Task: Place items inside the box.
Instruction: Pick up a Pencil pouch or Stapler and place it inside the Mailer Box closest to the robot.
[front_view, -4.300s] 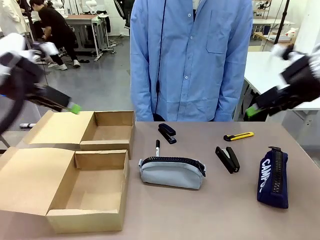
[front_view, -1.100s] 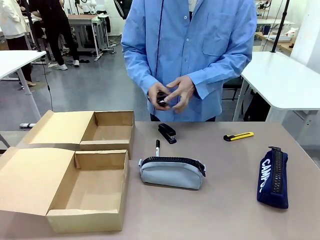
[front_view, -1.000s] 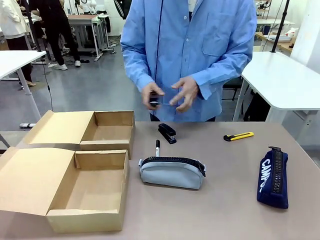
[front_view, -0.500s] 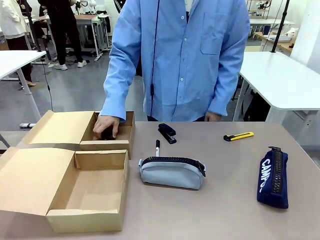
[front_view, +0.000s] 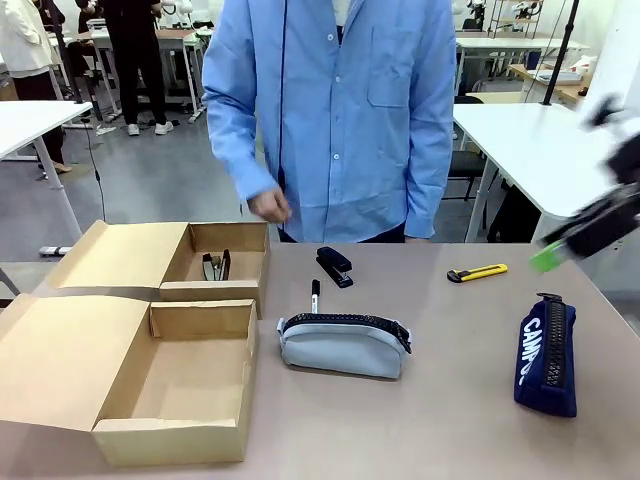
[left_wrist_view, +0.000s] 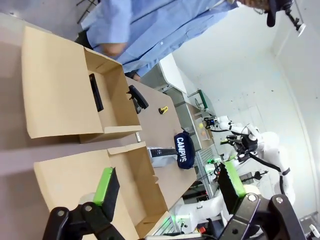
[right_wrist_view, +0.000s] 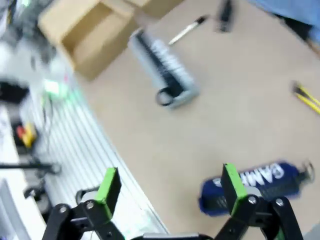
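Stapler (front_view: 217, 266) now in box (front_view: 230, 236) — navy pouch (right_wrist_view: 270, 180) below right gripper's (right_wrist_view: 170, 182) spread jaws.

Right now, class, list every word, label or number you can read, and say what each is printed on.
"CAMPUS": white letters on the navy pouch.
No print can be read on the boxes, stapler, knife or grey pouch.

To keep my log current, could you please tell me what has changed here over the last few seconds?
The person picked up one stapler and set it in the far box; the person's hand has since pulled back. The robot's right hand has come back in at the right, open. The other stapler, marker, grey pouch, yellow knife and navy pouch lie where they were.
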